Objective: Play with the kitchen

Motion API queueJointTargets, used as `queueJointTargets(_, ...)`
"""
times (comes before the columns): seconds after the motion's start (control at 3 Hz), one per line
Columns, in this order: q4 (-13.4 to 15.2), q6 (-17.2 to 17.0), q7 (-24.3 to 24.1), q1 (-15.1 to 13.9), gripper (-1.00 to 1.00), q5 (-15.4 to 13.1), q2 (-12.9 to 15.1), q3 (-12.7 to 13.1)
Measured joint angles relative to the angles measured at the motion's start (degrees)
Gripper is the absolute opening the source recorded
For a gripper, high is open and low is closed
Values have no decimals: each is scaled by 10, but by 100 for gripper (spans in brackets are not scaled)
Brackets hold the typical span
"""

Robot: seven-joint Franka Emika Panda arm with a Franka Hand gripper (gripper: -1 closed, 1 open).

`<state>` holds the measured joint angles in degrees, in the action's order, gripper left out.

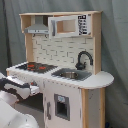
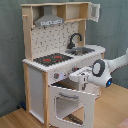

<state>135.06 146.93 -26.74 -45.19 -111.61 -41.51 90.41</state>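
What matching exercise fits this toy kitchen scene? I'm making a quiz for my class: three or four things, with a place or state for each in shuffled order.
Things:
1. hob
2. faucet
3. oven door
4. hood

Places or states:
A. swung open below the counter
B. black, arched over the sink
C. grey, under the top shelf
D. black with red rings, on the counter

Pairs: 1-D, 2-B, 3-A, 4-C
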Motion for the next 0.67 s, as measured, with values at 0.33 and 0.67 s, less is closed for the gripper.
queueJointTargets(0.33,7,10,-7,16,100,-17,0,-25)
queueJointTargets(0.67,9,10,-8,17,-100,-18,0,-27)
